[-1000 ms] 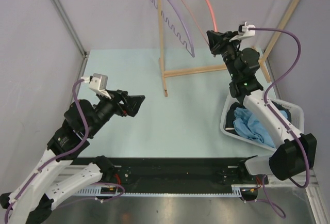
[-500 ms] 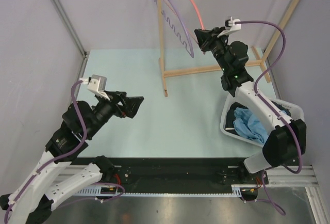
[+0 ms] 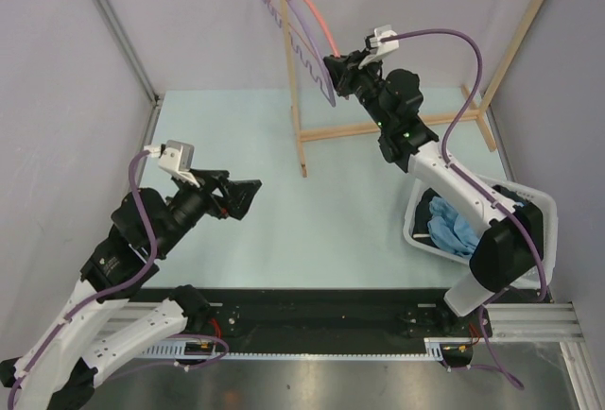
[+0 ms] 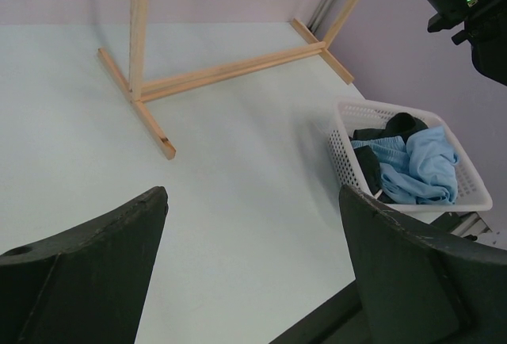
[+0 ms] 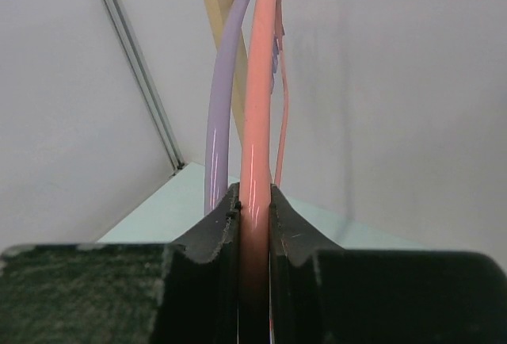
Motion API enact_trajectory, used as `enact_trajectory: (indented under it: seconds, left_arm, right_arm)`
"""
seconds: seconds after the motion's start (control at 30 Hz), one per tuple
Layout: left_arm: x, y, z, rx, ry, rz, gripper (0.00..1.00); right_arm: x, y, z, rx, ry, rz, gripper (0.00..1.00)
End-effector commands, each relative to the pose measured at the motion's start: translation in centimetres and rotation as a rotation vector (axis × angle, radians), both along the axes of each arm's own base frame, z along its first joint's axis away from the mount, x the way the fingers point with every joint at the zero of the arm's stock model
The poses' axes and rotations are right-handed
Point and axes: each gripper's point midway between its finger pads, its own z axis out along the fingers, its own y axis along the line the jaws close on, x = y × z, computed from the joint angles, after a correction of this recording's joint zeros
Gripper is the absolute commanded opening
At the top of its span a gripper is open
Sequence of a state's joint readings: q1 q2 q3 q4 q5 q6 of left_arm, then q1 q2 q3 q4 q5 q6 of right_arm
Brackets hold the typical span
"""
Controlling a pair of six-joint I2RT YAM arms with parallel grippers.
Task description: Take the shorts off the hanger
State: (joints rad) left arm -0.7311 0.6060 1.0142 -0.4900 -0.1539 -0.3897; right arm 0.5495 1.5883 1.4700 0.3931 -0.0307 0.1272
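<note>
The right claw [image 3: 333,66] is pinching the pink hanger [image 5: 257,122], which is running straight up beside the purple hanger [image 5: 218,146]; the right wrist view and the top external view are showing that pinch. The left claw [image 3: 242,193] is hanging wide open, empty. The blue shorts [image 3: 454,226] and black shorts [image 4: 400,125] are lying in the white basket [image 3: 414,226], nearer the right arm.

Pale green table top [image 3: 236,136], wooden garment rack [image 3: 294,60] upright at far centre, its foot bar [image 3: 302,157] pointing toward the near edge, white lattice basket [image 3: 413,219] at right, close to rack's right foot, lilac walls [image 3: 189,13], black rail [image 3: 321,302] along near edge.
</note>
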Motion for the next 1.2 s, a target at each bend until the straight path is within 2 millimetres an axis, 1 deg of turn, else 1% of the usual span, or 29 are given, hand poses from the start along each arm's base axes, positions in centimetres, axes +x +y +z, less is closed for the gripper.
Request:
enact_trajectory:
  seconds: [0.0,0.03,0.07,0.13,0.17,0.3,0.33,0.37,0.4,0.43,0.47,0.53,0.57,0.6,0.67,0.7,0.73,0.77,0.8,0.87,0.9,0.93,0.97,1.0,1.03,1.07,1.1,1.13,1.17]
  left_arm:
    - [-0.1,0.2,-0.1,0.025,-0.015,0.0,0.94]
    - [-0.1,0.3,-0.2,0.027,-0.014,0.001,0.94]
    - [-0.1,0.3,-0.2,0.029,-0.014,0.001,0.94]
    - [0.0,0.2,-0.3,0.029,-0.014,-0.001,0.94]
    - [-0.1,0.2,-0.4,0.03,-0.013,-0.002,0.94]
    - [0.0,-0.2,-0.5,0.028,-0.008,-0.016,0.94]
    - [0.0,-0.2,-0.5,0.025,-0.008,-0.017,0.94]
    - [0.0,-0.4,-0.7,0.022,-0.003,-0.021,0.94]
    - [-0.1,-0.6,-0.7,0.021,0.0,-0.032,0.94]
    - [0.0,-0.8,-0.7,0.017,0.003,-0.037,0.94]
    - [-0.1,-0.9,-0.9,0.014,0.007,-0.042,0.94]
    - [-0.1,-1.4,-1.1,0.01,0.019,-0.062,0.94]
    - [-0.2,-1.6,-1.3,0.004,0.025,-0.071,0.94]
    - [-0.2,-1.8,-1.3,0.002,0.031,-0.078,0.94]
    - [-0.3,-2.6,-1.7,-0.007,0.049,-0.107,0.94]
    - [-0.3,-2.8,-1.8,-0.011,0.055,-0.115,0.94]
    - [-0.2,-3.2,-2.3,-0.009,0.067,-0.128,0.94]
    - [-0.3,-3.5,-2.4,-0.018,0.078,-0.142,0.94]
    - [-0.5,-4.1,-2.4,-0.026,0.083,-0.169,0.94]
    - [-0.6,-5.0,-3.1,-0.033,0.114,-0.205,0.94]
    - [-0.6,-5.3,-3.1,-0.044,0.114,-0.217,0.94]
    - [-0.6,-5.6,-3.3,-0.047,0.122,-0.228,0.94]
    - [-0.7,-6.3,-4.1,-0.051,0.15,-0.251,0.94]
    - [-0.7,-6.6,-4.4,-0.056,0.162,-0.262,0.95]
    - [-0.6,-7.0,-4.3,-0.068,0.161,-0.277,0.95]
    - [-0.6,-7.4,-5.1,-0.073,0.186,-0.287,0.95]
    - [-0.8,-8.0,-5.6,-0.077,0.206,-0.312,0.95]
    - [-0.7,-8.4,-6.2,-0.083,0.216,-0.324,0.95]
    - [-0.8,-8.8,-6.5,-0.095,0.236,-0.337,0.95]
  right_arm:
    - [-0.3,0.2,2.9,-0.018,-0.084,-0.048,0.05]
    - [-0.3,0.1,2.9,-0.02,-0.079,-0.054,0.09]
    - [-0.2,0.1,2.8,-0.022,-0.075,-0.057,0.18]
    - [-0.1,-0.2,2.3,-0.03,-0.054,-0.074,0.28]
    - [-0.2,-0.4,2.3,-0.032,-0.051,-0.08,0.36]
    - [-0.7,-1.6,1.4,-0.04,0.016,-0.119,0.52]
    - [-1.3,-2.1,1.8,-0.026,0.026,-0.127,0.55]
    - [-1.5,-2.3,0.6,-0.047,0.072,-0.136,0.6]
    - [-1.6,-3.0,0.3,-0.044,0.098,-0.169,0.64]
    - [-2.2,-3.8,0.6,-0.034,0.112,-0.186,0.7]
    - [-2.6,-4.3,-0.9,-0.053,0.177,-0.199,0.76]
    - [-3.3,-5.5,-2.1,-0.056,0.241,-0.24,0.87]
    - [-4.6,-6.4,-3.2,-0.053,0.302,-0.25,0.94]
    - [-5.0,-7.0,-4.1,-0.057,0.339,-0.268,0.98]
    - [-7.0,-7.9,-5.3,-0.054,0.411,-0.264,1.0]
    - [-7.8,-8.1,-6.9,-0.068,0.453,-0.257,1.0]
    - [-8.6,-8.3,-7.8,-0.07,0.485,-0.252,1.0]
    - [-10.0,-9.0,-8.3,-0.075,0.512,-0.247,1.0]
    - [-10.8,-9.2,-10.7,-0.08,0.575,-0.249,1.0]
    - [-12.6,-9.7,-13.3,-0.09,0.655,-0.252,1.0]
    - [-13.7,-9.6,-13.6,-0.036,0.689,-0.227,1.0]
    - [-14.8,-9.6,-16.6,-0.049,0.748,-0.214,1.0]
    - [-15.6,-8.9,-17.3,-0.023,0.769,-0.177,1.0]
    - [-17.0,-8.1,-17.4,0.002,0.774,-0.108,1.0]
    - [-18.1,-7.7,-20.5,0.012,0.839,-0.093,1.0]
    - [-19.0,-6.4,-20.5,0.04,0.829,-0.041,1.0]
    - [-19.7,-6.0,-21.3,0.057,0.84,-0.023,1.0]
    - [-20.4,-5.6,-21.3,0.111,0.85,0.002,1.0]
    - [-21.0,-5.0,-22.5,0.133,0.854,0.024,1.0]
